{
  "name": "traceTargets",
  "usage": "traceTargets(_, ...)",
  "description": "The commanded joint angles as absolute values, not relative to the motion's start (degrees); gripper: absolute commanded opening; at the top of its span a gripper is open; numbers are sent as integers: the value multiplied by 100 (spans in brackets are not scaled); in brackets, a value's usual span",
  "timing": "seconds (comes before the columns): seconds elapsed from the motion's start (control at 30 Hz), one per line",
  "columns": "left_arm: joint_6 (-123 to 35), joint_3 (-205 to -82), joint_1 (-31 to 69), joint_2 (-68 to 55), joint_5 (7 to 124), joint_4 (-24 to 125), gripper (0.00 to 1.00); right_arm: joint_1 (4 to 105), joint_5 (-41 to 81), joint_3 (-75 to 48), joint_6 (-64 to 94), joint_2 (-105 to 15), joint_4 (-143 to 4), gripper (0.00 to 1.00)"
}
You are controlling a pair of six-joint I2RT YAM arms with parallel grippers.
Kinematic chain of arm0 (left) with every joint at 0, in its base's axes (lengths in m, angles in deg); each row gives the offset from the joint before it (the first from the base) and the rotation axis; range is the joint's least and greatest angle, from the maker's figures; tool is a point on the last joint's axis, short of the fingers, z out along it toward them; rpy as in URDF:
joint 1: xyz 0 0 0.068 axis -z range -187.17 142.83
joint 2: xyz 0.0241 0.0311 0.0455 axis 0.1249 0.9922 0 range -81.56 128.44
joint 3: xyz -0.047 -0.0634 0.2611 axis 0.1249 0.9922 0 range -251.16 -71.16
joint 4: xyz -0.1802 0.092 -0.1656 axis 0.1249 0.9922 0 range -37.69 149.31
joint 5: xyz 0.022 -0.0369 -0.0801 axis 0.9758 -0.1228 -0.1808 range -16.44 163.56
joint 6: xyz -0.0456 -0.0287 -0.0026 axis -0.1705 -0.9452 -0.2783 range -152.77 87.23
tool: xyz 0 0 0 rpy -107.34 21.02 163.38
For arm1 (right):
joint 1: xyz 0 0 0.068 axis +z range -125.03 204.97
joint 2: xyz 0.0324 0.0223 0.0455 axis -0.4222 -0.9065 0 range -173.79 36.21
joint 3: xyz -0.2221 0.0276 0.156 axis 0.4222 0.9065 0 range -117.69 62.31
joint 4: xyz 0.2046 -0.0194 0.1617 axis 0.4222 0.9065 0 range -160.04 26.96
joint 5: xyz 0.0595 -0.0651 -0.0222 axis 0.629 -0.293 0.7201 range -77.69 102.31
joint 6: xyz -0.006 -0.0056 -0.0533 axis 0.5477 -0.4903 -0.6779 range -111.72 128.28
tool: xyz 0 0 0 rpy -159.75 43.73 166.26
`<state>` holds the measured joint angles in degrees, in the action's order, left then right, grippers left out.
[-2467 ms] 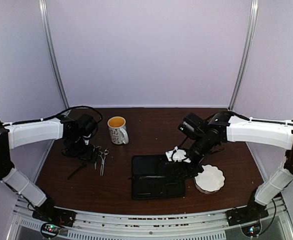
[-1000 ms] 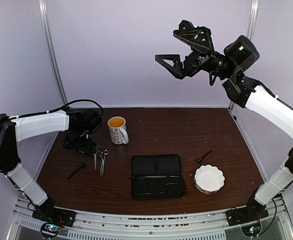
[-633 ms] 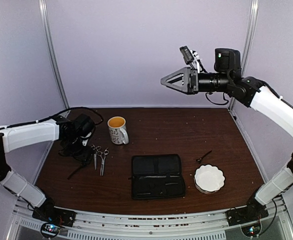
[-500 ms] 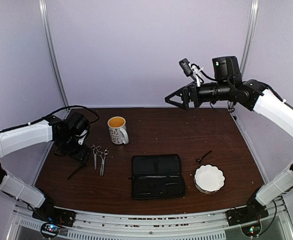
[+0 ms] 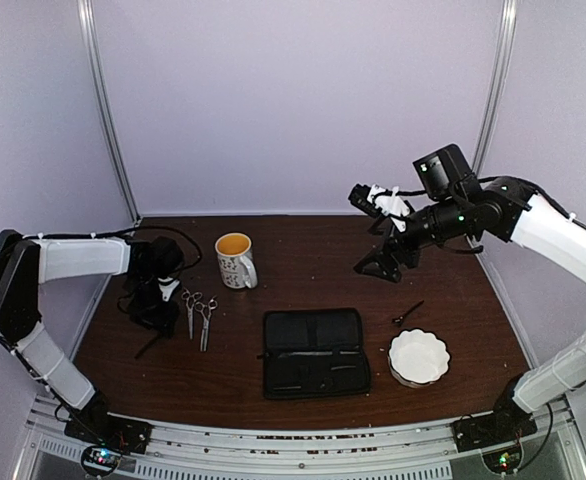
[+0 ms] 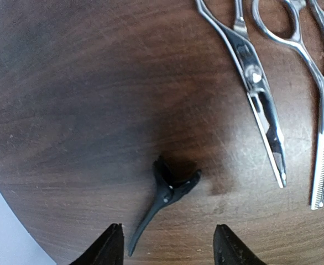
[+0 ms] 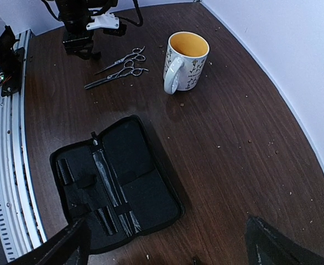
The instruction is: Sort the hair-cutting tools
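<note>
Lavender walls enclose a dark wooden desk. Within the last few seconds the right claw has left the open black zip case, swung high and come partway down. It now hangs empty above the far right of the desk, fingers spread wide. A black clip lies near the white dish. The left claw hovers low, fingers parted, over the other black clip without gripping it. Two silver scissors lie side by side just beyond. Sorting looks barely begun.
</note>
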<state>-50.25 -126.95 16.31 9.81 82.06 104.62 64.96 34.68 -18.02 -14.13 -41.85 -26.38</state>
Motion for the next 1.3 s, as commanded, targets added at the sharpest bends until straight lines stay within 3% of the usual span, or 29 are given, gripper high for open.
traceTargets(0.0,-4841,-13023,1480,1155,8406,10625,57,6488,3539,-1680,-1738,-3912,-2470,100)
traceTargets(0.37,-4517,-13149,1370,1617,8229,10645,41,6479,2921,-1676,-2106,-3523,-2183,100)
traceTargets(0.53,-4534,-13141,1373,1854,8303,10627,35,6479,3703,-1721,-3063,-3593,-1529,100)
traceTargets(0.67,-4498,-13171,1371,1955,8273,10586,33,6474,3726,-1642,-2762,-3578,-1666,100)
traceTargets(1.27,-4514,-13075,1879,1917,8025,10617,0,6192,4178,-1575,-2666,-3380,-1691,100)
